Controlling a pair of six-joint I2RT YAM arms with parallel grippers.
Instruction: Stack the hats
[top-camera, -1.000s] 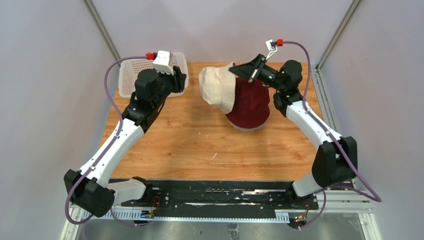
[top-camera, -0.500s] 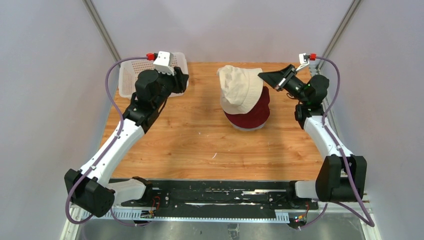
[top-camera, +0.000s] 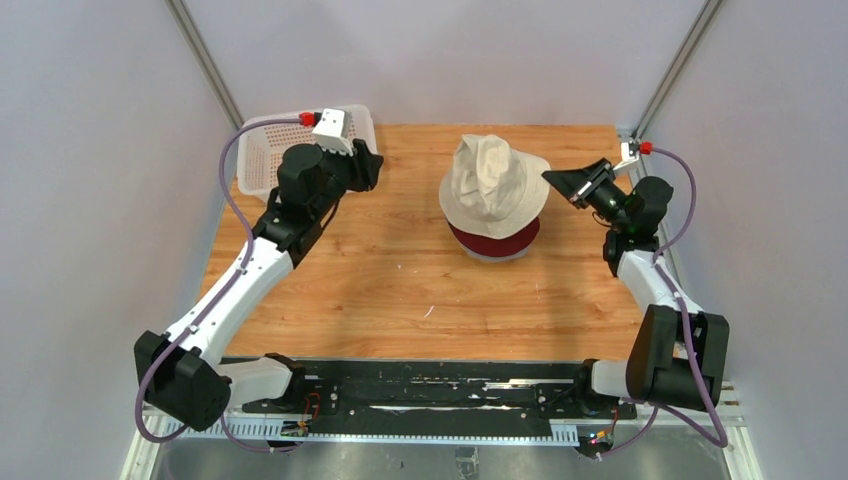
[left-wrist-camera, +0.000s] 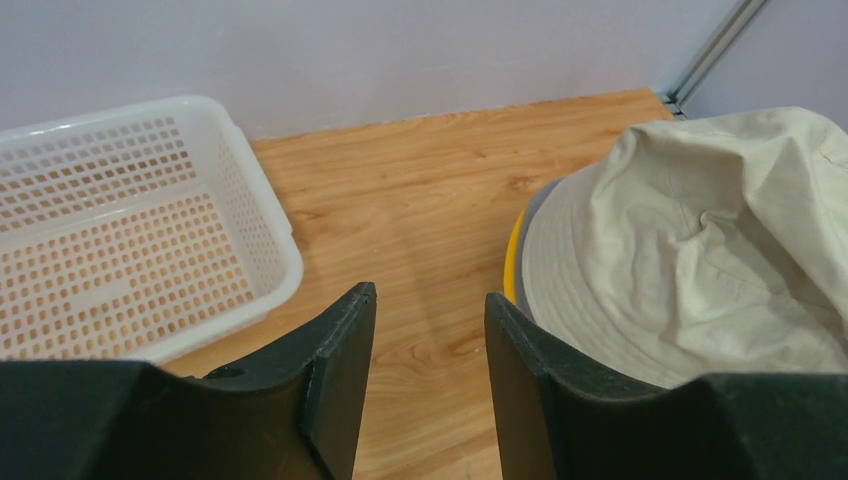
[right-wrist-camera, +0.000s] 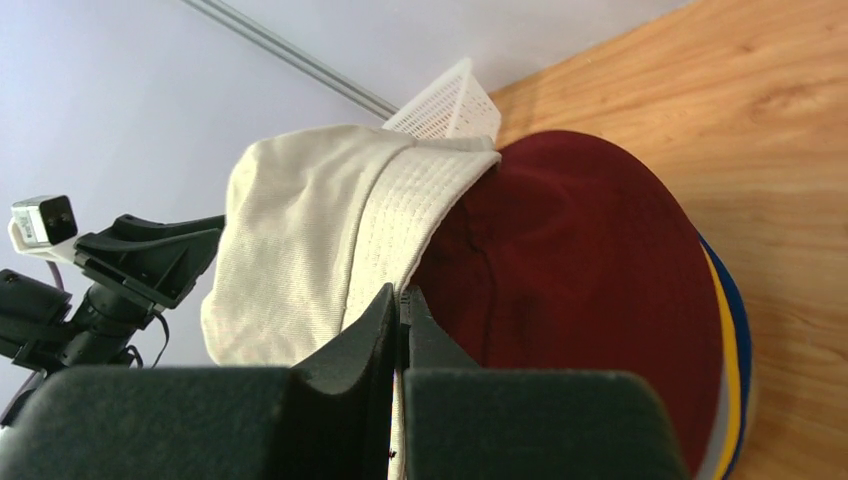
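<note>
A beige hat (top-camera: 493, 183) lies on top of a dark red hat (top-camera: 497, 241) at the table's back middle. My right gripper (top-camera: 551, 178) is shut on the beige hat's right brim. In the right wrist view the beige hat (right-wrist-camera: 300, 240) hangs from my right gripper (right-wrist-camera: 401, 297), tilted over the dark red hat (right-wrist-camera: 580, 280), with yellow (right-wrist-camera: 733, 385) and navy blue (right-wrist-camera: 745, 320) brims below. My left gripper (top-camera: 372, 166) hovers open and empty left of the stack. Past its jaws (left-wrist-camera: 428, 300) the left wrist view shows the beige hat (left-wrist-camera: 700, 240) with a yellow brim edge (left-wrist-camera: 511, 265) under it.
A white perforated basket (top-camera: 260, 150) stands at the back left corner, just behind my left gripper, with its rim (left-wrist-camera: 250, 190) in the left wrist view. Grey walls close in the table on three sides.
My right arm swung to the right, dragging the beige hat from the stack's left side over the dark red hat. The left arm shifted slightly right.
</note>
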